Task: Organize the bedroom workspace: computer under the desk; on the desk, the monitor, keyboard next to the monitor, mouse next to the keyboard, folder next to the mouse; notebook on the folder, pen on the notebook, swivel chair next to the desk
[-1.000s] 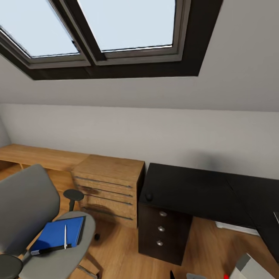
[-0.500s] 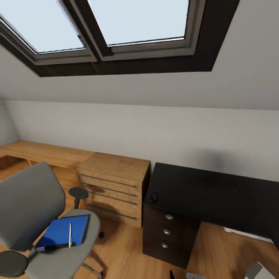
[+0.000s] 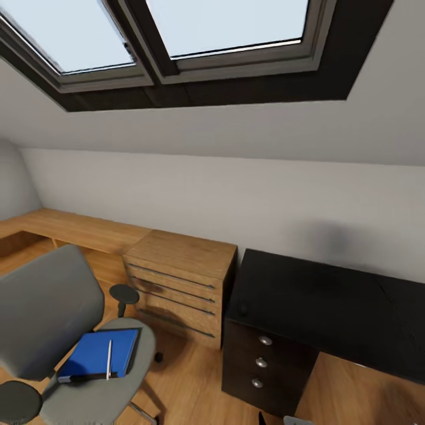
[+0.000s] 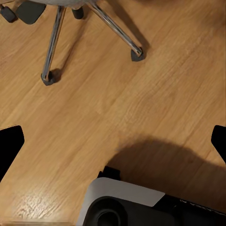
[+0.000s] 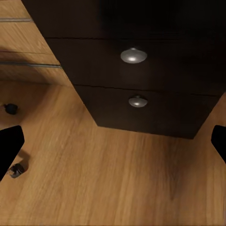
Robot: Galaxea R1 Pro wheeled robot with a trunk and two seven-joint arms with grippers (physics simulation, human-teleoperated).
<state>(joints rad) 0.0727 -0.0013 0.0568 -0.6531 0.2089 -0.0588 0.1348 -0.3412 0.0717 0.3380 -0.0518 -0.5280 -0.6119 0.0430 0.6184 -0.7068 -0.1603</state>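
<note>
The grey swivel chair [image 3: 44, 313] stands at the left, and its chrome star base [image 4: 56, 35] shows on the floor in the left wrist view. On its seat lies a blue flat stack [image 3: 94, 353]; I cannot tell folder from notebook. The white pen [image 3: 109, 359] rests on top of the stack. At the right is the black desk [image 3: 330, 301] with its drawer unit [image 5: 141, 101]. A small dark mouse [image 3: 242, 308] sits near the desk's front left corner. My left gripper [image 4: 113, 143] hangs open over the floor. My right gripper [image 5: 113, 143] is open, facing the drawers. Computer, monitor and keyboard are out of view.
A low light-wood cabinet [image 3: 180, 283] with long handles stands between chair and desk, against a low wooden ledge [image 3: 77, 230] along the wall. Skylights [image 3: 224, 26] sit in the sloped ceiling. The robot's base [image 4: 122, 205] is close to the chair's legs.
The head view has turned left, so chair, cabinet and desk sit further right in the picture. The things themselves have not moved.
</note>
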